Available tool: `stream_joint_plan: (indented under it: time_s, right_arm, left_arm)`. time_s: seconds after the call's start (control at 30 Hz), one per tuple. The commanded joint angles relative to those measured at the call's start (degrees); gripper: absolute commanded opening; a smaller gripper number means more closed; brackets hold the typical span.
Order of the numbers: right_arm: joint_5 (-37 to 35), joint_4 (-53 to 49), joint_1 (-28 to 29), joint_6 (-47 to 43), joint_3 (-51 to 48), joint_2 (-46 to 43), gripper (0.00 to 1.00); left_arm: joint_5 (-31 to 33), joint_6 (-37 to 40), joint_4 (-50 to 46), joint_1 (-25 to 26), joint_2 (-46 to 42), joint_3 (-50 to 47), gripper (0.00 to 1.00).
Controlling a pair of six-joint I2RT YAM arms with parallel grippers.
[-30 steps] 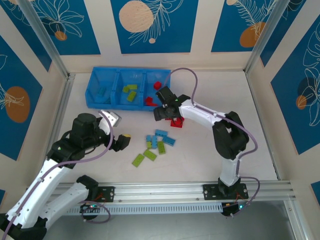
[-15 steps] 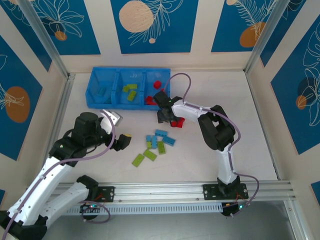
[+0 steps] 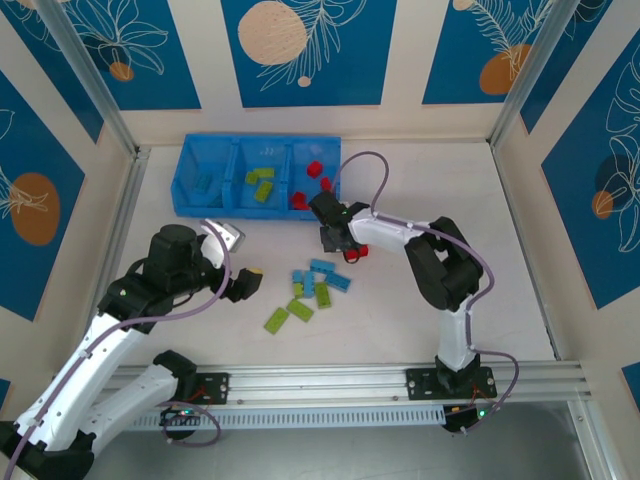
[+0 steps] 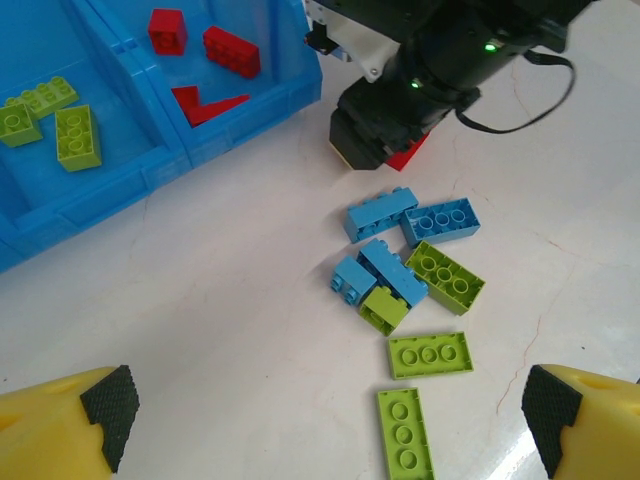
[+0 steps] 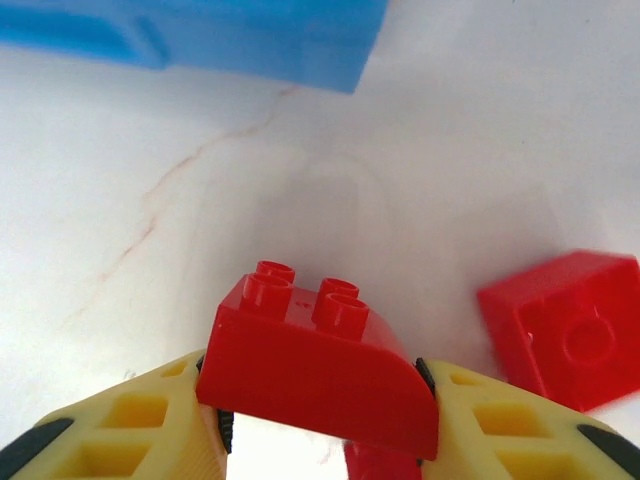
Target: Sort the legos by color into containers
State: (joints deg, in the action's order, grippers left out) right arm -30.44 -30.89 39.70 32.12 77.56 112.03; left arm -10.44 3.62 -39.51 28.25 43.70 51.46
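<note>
My right gripper (image 5: 320, 405) is shut on a red brick (image 5: 320, 370) with a curved side, low over the white table. In the top view that gripper (image 3: 338, 240) sits just in front of the blue tray's (image 3: 240, 212) right compartment, which holds red bricks (image 3: 315, 170). The middle compartment holds lime bricks (image 3: 260, 185) and the left one a light blue brick (image 3: 203, 184). A second red brick (image 5: 565, 330) lies beside the held one. My left gripper (image 4: 325, 430) (image 3: 245, 283) is open over bare table, left of a pile of blue bricks (image 4: 385, 265) and lime bricks (image 4: 428, 354).
The pile (image 3: 315, 280) lies mid-table, between the two arms, with two flat lime plates (image 3: 277, 319) nearest me. The tray's front wall (image 5: 250, 40) is close behind the right gripper. Metal frame posts and patterned walls stand around the table.
The right gripper has slid from the tray's front a little toward me and the arm has folded in. The left arm has stayed still.
</note>
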Motion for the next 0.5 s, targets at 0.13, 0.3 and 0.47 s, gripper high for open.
stream_joint_plan:
  time_s: [0.13, 0.3, 0.47]
  right_arm:
    - [-7.79, 6.74, 5.84, -5.5, 0.65, -12.35, 0.37]
    - [-8.46, 7.66, 4.17, -10.52, 10.78, -6.73, 0.37]
    - [-8.73, 3.91, 0.13, -15.0, 27.5, 7.08, 0.37]
  left_arm:
    - [0.33, 0.77, 0.48, -0.19, 0.67, -0.39, 1.0]
    - [0.97, 0.95, 0.4, -0.22, 0.65, -0.4, 1.0]
    - [2.41, 1.13, 0.31, -0.21, 0.66, -0.75, 1.0]
